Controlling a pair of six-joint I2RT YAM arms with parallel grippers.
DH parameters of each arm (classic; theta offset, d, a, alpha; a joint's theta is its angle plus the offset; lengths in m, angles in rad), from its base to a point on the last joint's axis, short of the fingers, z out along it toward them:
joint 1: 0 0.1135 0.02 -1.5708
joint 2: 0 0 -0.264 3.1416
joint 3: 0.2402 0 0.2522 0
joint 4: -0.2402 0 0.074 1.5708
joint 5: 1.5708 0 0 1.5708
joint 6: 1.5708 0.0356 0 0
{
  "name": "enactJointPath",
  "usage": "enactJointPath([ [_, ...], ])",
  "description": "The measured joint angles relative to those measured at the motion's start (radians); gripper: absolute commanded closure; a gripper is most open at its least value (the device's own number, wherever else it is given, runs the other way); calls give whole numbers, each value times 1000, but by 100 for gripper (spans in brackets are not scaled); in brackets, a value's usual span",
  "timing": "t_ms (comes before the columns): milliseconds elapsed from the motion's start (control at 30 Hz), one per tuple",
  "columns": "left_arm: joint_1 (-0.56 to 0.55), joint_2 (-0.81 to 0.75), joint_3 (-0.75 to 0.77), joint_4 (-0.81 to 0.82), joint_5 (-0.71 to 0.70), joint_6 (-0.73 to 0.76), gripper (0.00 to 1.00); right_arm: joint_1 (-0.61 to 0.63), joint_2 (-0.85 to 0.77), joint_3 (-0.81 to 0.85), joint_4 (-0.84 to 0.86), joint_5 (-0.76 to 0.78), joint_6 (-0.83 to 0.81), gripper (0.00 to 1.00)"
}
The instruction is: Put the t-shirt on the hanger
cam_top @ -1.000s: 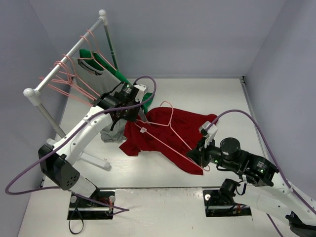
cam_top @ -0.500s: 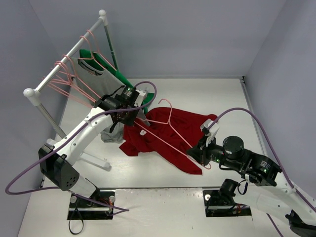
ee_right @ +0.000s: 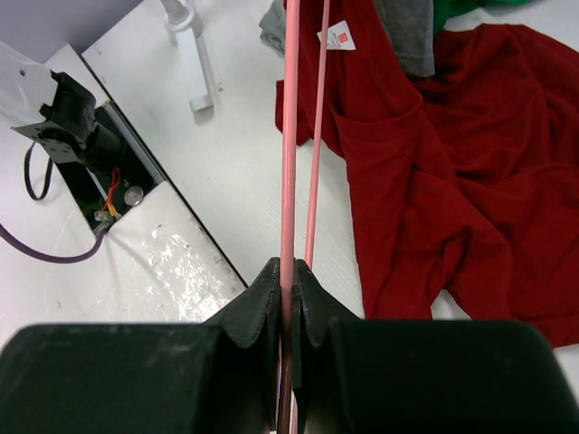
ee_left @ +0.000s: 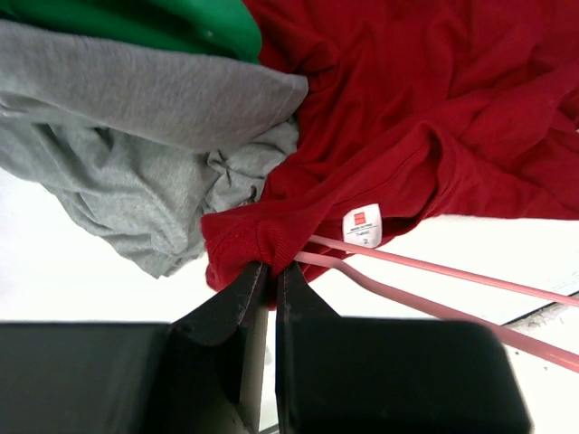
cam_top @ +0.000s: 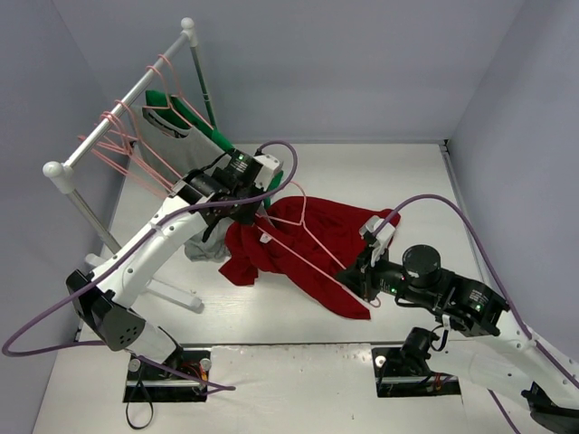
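Fingers of the left gripper are pinched shut on a bunched fold of the t-shirt at its ribbed neckline, just beside the white label. The right gripper is likewise closed, with one wire of the pink hanger clamped between its tips and a second wire running alongside.

From above, the t-shirt lies crumpled on the table between the two arms, and its left edge touches the grey t-shirt that sags below the rack. The hanger lies across the red cloth. Its long axis runs from the right gripper diagonally up and left to the left gripper, and its hook points toward the back wall.

That line is what the coming move depends on. In the left wrist view, two hanger wires converge right at the pinched collar, so the free shoulder tip sits touching or nearly touching the neck opening. Whether the tip is already inside the opening is hidden by the fold. The left gripper is the nearer one to the collar, and the right holds the far end of the hanger. Most likely the right arm needs to push along the hanger's own axis toward the left gripper while the left holds the neckline open.
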Motion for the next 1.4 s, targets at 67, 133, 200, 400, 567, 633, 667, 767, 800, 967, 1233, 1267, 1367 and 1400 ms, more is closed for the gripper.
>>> enactJointPath([
  [67,-11,-2,18,-3,-2,9,100,0,0,6,11,-5,-2,100],
  [133,-24,-6,44,-10,-3,23,100,0,0,15,24,-8,-3,100],
  [200,-40,-16,74,-14,-3,38,100,0,0,33,33,-14,-3,100],
  [400,-79,-53,275,-35,9,79,100,0,3,158,38,-16,-15,100],
  [567,-144,-98,403,-35,13,97,100,0,-10,256,41,-2,-46,100],
  [633,-153,-123,408,-37,2,99,100,0,-20,259,46,-10,-52,100],
  [667,-153,-132,407,-39,-8,100,100,0,-21,255,49,-23,-52,100],
  [767,-152,-156,390,-46,-56,101,100,0,-17,225,59,-78,-51,100],
  [800,-151,-165,380,-53,-74,101,100,0,-14,212,63,-98,-50,100],
  [967,-149,-200,319,-81,-116,105,100,0,11,187,72,-179,-52,100],
  [1233,-137,-208,295,-87,-24,147,100,-1,57,187,89,-249,-61,100],
  [1267,-137,-208,295,-87,-7,149,100,-1,61,187,92,-251,-63,100],
  [1367,-137,-206,305,-89,56,153,100,-1,64,187,94,-251,-68,100],
  [1400,-137,-206,313,-89,74,154,100,-1,64,187,98,-249,-70,100],
])
